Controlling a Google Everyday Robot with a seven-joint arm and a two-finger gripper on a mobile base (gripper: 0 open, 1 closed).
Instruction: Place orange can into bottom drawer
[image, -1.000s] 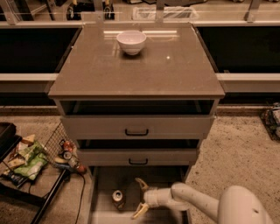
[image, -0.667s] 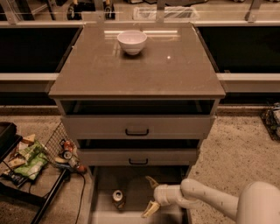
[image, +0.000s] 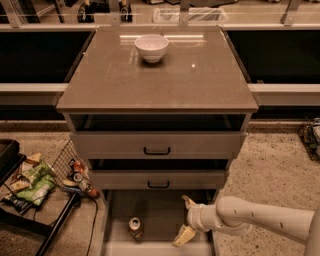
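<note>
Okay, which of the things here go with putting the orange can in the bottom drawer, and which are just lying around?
Part of the job: orange can, in the bottom drawer; gripper, open, at the drawer's right side, apart from the can.
Just lying about: white bowl on the cabinet top; wire basket of clutter; snack packets left of it.

gripper (image: 184, 221) over bottom drawer (image: 155, 212), drawer front and arm (image: 270, 221) cropped

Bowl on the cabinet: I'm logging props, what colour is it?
Bowl: plain white, camera view. Gripper open over the bottom drawer, beside the orange can.
</note>
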